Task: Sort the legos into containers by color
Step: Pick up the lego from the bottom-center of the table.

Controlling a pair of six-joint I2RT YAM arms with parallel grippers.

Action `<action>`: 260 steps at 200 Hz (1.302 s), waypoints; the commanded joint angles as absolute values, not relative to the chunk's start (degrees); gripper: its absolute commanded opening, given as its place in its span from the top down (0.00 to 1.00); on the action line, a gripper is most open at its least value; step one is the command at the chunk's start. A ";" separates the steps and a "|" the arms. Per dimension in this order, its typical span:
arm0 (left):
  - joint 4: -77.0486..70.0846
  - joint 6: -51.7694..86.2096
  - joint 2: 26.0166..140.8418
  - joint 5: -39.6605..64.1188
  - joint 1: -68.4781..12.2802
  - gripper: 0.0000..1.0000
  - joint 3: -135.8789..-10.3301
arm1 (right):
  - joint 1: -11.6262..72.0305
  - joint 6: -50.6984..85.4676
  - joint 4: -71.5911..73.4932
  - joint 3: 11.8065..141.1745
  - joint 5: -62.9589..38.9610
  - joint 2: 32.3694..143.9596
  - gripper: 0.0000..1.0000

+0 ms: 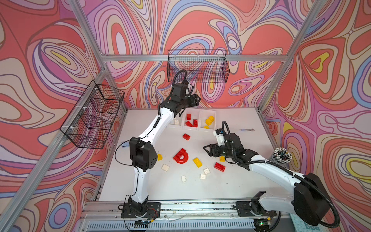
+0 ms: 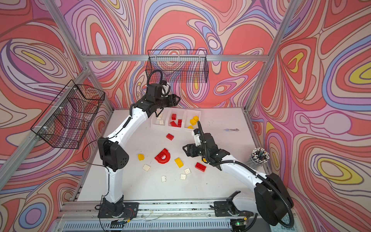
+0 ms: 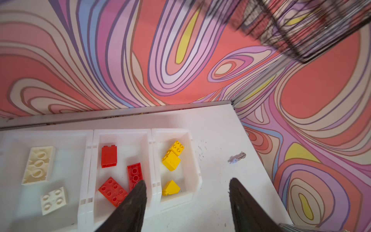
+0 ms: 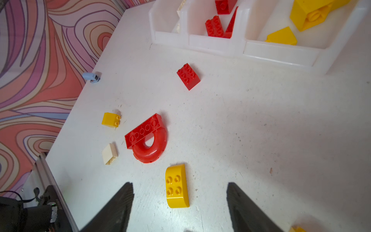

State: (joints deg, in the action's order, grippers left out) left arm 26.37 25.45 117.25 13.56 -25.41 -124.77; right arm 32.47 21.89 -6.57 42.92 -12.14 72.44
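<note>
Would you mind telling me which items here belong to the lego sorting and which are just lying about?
Job: red, yellow and white legos, including the red arch; three white containers.

Lying about: black wire baskets; blue stapler; cup of pens; small grey object.

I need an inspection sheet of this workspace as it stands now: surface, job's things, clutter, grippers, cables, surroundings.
Surface: white tabletop, small dark specks.
Job's things: three joined white plastic bins hold studded plastic bricks, white, red and yellow apart; loose on the table: large red D-shaped arch piece, red bricks, yellow bricks, white bricks.
Clutter: small light-blue stapler; cup of pens at the table's edge; small grey item, unclear.
Grippers: left gripper above the bins, jaws apart, empty; right gripper near a yellow rounded brick, jaws apart, empty.
Cables: black corrugated hose on the right arm; thin black wire beside the left arm.
Surroundings: swirl-patterned walls; aluminium frame; two black wire mesh baskets hung on it.
</note>
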 commanded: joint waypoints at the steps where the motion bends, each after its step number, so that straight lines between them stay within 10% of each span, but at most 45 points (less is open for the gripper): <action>1: 33.35 20.93 112.30 13.25 -25.06 0.35 -125.09 | 34.92 20.83 -14.37 45.13 -4.80 71.06 0.36; 76: 49.40 14.61 91.91 5.13 -25.10 0.35 -112.12 | 46.98 23.84 -28.18 50.13 15.50 74.53 0.43; 167: 44.14 15.55 62.34 -3.94 -25.06 0.35 -70.29 | 55.80 30.26 -30.32 49.31 19.55 82.59 0.46; 260: 41.22 15.91 56.43 -3.87 -25.11 0.35 -59.20 | 57.47 32.34 -30.45 49.49 17.99 89.01 0.40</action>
State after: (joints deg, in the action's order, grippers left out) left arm 42.70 15.70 56.82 -3.68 -25.39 -59.68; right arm 56.97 30.26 -29.78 49.30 17.47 88.42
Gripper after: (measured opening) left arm 0.650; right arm 0.609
